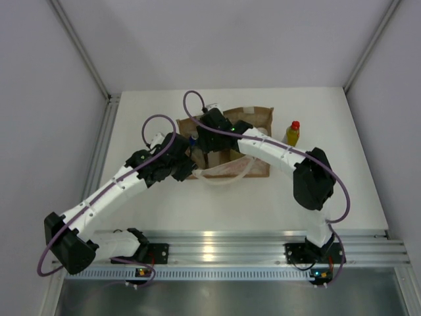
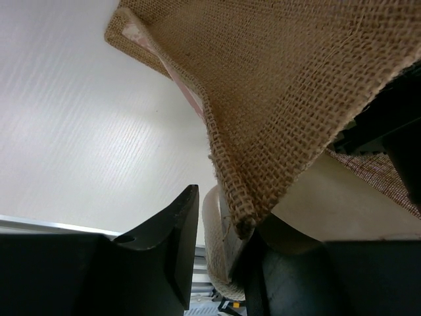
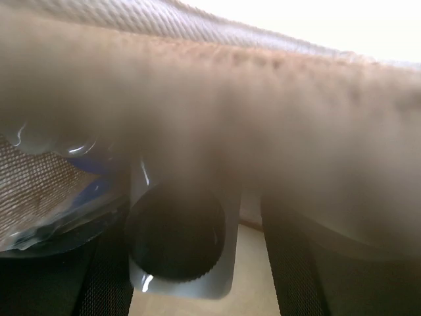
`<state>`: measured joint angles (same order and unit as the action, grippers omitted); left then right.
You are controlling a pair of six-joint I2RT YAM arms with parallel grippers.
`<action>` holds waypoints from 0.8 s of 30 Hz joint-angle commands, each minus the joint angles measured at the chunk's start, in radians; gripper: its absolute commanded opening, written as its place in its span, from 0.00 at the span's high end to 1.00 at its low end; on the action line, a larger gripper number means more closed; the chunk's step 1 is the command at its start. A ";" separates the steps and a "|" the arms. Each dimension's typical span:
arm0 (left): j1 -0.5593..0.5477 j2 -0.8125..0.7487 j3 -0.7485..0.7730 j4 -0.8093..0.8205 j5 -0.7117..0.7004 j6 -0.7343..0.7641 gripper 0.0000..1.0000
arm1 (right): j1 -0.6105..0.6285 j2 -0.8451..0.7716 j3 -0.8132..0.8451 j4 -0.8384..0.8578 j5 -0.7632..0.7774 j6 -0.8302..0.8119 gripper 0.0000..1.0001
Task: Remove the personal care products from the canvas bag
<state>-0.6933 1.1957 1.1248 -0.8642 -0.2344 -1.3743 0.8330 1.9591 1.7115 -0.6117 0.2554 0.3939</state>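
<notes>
The tan canvas bag point(image 1: 253, 122) stands on the white table, its mouth facing up. My left gripper point(image 1: 186, 164) is shut on the bag's edge. In the left wrist view, the burlap point(image 2: 289, 99) and a cream handle strap point(image 2: 217, 243) sit between the fingers of my left gripper point(image 2: 227, 210). My right gripper point(image 1: 207, 139) is inside the bag's mouth. It point(image 3: 197, 263) is open around a white bottle with a dark grey cap point(image 3: 181, 243), which is close to the left finger. A blue-topped item point(image 3: 72, 191) lies beside it. The yellow bottle with a red cap point(image 1: 293, 133) stands right of the bag.
The bag's cream loop handles point(image 1: 227, 174) trail toward the near side. The table's near edge meets a metal rail point(image 1: 217, 240). White walls enclose the table at the left, back and right.
</notes>
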 commanded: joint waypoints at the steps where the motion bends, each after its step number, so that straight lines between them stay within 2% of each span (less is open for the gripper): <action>1: 0.003 -0.007 0.030 -0.022 -0.036 0.024 0.66 | 0.020 0.040 0.045 -0.020 0.073 -0.015 0.34; 7: 0.003 -0.005 0.043 -0.022 -0.036 0.032 0.66 | 0.009 0.101 0.076 -0.017 0.081 -0.023 0.40; 12: 0.003 -0.011 0.046 -0.022 -0.040 0.040 0.66 | 0.009 0.093 0.045 0.023 0.087 -0.021 0.58; 16: 0.003 -0.013 0.047 -0.022 -0.042 0.043 0.66 | 0.008 0.057 0.030 0.044 0.107 -0.023 0.83; 22: 0.003 -0.007 0.058 -0.022 -0.046 0.050 0.66 | 0.008 -0.031 0.063 0.043 0.130 -0.044 1.00; 24: 0.003 -0.005 0.058 -0.022 -0.048 0.050 0.66 | 0.003 -0.060 0.082 0.041 0.130 -0.055 1.00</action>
<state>-0.6933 1.1957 1.1458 -0.8677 -0.2565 -1.3392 0.8337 2.0281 1.7538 -0.6064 0.3443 0.3645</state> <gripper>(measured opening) 0.343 0.476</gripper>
